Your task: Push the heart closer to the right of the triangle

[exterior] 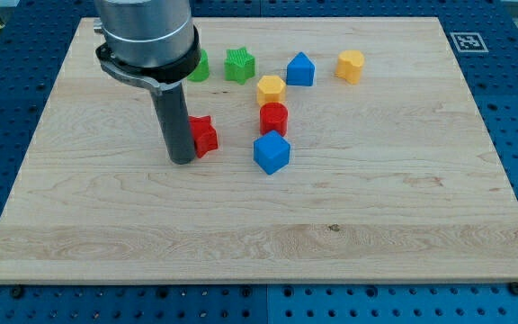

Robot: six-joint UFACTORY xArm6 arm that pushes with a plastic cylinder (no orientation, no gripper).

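**A:** Where is the end effector's tip (182, 160) placed?

**B:** At the view's left of the blocks, touching or just beside the red star (205, 135). The end effector is a bare rod, so nothing on it can be parted or clamped, and nothing is held. A green block (201, 66) is half hidden behind the arm, so its shape cannot be told. A green star (239, 65) is seen just to its right.

**A:** And the task's blocks?

**B:** Past the hexagon (271, 89), the red circle (274, 118) and the cube (272, 152), the blue triangle (300, 69) is found near the view's top. The yellow heart (351, 66) is set to its right, apart from it, with a clear gap between.

**A:** How is the step judged best done?

**B:** The heart should be met on its right face, at mid-height, and pushed straight toward the view's left. An off-centre contact would probably turn it or send it past the triangle. The push should be ended while the heart is close to the triangle, so that the triangle is not shoved.

**A:** What room is offered?

**B:** The lower and right parts of the worktop (376, 198) are bare. A path below the cube, then up the right side, is judged safest. The heart is near the top edge, so the push is best kept parallel to that edge.
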